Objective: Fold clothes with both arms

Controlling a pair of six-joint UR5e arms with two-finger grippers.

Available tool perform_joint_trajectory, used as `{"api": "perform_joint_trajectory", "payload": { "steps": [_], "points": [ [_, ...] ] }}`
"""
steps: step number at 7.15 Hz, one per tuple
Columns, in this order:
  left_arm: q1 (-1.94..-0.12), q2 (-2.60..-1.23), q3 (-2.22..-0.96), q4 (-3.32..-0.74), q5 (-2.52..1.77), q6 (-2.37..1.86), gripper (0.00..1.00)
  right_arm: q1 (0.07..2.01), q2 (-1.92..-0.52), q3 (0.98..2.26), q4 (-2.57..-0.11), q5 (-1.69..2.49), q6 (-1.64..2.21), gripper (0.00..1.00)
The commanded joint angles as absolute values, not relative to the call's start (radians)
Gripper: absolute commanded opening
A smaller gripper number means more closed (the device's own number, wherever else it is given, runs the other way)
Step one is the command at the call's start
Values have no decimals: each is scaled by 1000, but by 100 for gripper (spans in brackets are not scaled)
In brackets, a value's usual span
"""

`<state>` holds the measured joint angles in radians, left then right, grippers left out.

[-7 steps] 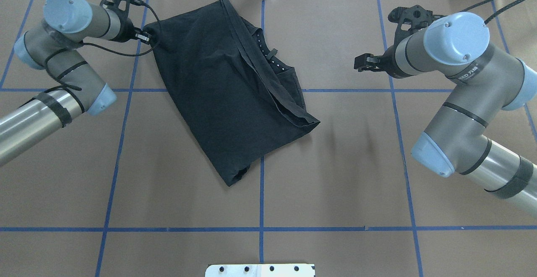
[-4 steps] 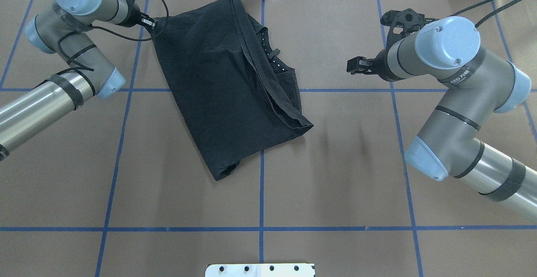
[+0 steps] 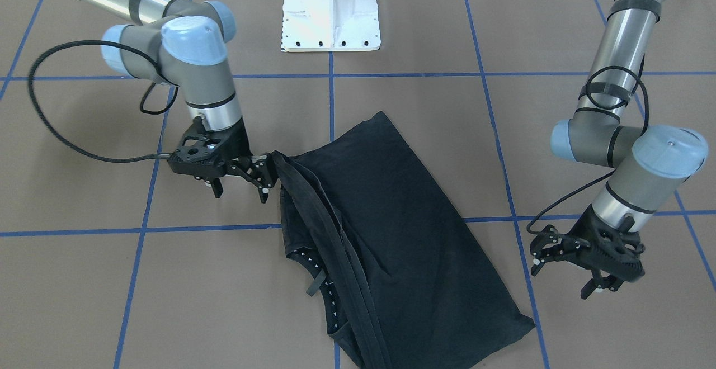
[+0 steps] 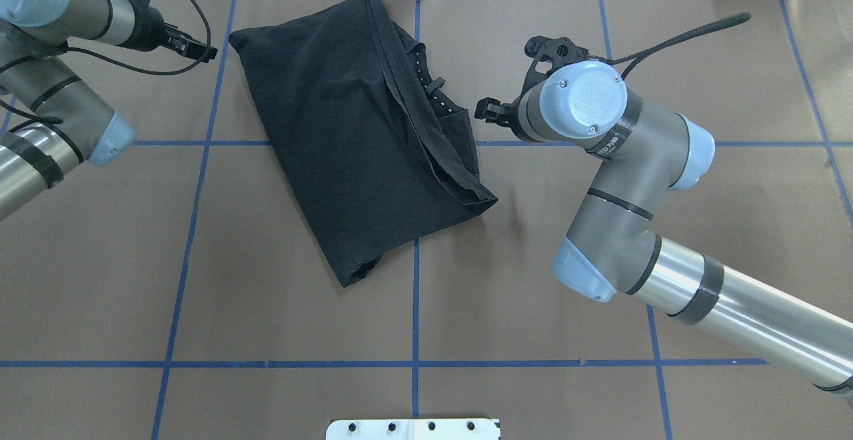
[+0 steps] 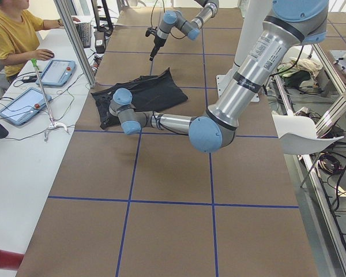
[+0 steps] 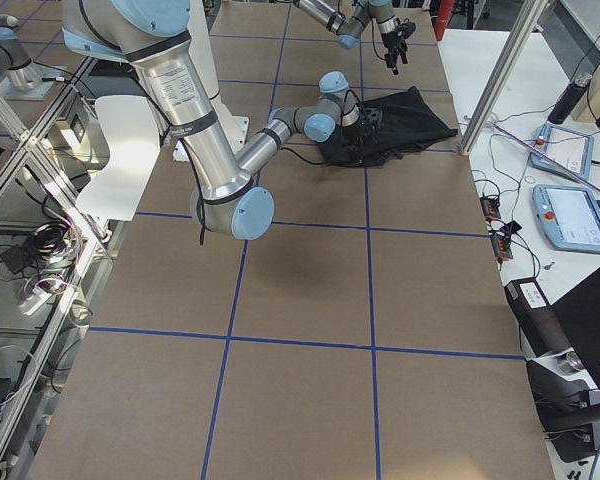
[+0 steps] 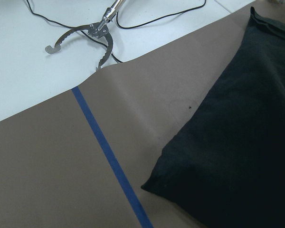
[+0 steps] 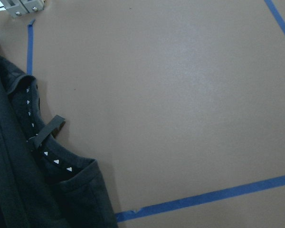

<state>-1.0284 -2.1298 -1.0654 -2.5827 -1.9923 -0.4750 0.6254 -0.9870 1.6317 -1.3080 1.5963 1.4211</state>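
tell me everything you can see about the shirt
The shirt is black soft cloth, folded lengthwise into a slanted oblong lying flat on the brown table. Plain side up; no print shows. The collar, lined with white-triangle tape, peeks out along its layered edge. The right gripper is close beside it; contact unclear.

Not one word or number reads cleanly in any view. The light-blue round cap (image 4: pixel 581 99) on the grey-silver right arm (image 4: pixel 620 227) carries a raised emblem in the overhead view, but its shape cannot be made out as letters. A black band (image 4: pixel 603 149) just below that cap bears small white lettering, too fine to read. In the left side view, dark print runs along the silver tube of the grey-silver left arm (image 5: pixel 258 49) and is also illegible. On the black T-shirt (image 8: pixel 38 199), a row of small white triangles (image 8: pixel 57 162) lines the inner neck edge. They are marks only, not text.
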Motion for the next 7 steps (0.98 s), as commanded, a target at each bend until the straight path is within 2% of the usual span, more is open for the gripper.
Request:
{"api": "perform_joint_trajectory", "payload": {
  "steps": [1, 3, 5, 7],
  "points": [
    [-1029, -2089, -1088, -2588, -1997, -482, 100, 557, -963, 1530, -1149, 1490, 1578, 90],
    [-1032, -2085, -1086, -2588, -1997, -485, 100, 528, -908, 1416, -1098, 1473, 1601, 86],
    [-1029, -2072, -1085, -2588, -1996, -486, 100, 502, -910, 1404, -1101, 1445, 1598, 78],
    [-1029, -2072, -1081, -2588, -1996, -486, 100, 488, -919, 1402, -1107, 1440, 1589, 76]
  ]
}}
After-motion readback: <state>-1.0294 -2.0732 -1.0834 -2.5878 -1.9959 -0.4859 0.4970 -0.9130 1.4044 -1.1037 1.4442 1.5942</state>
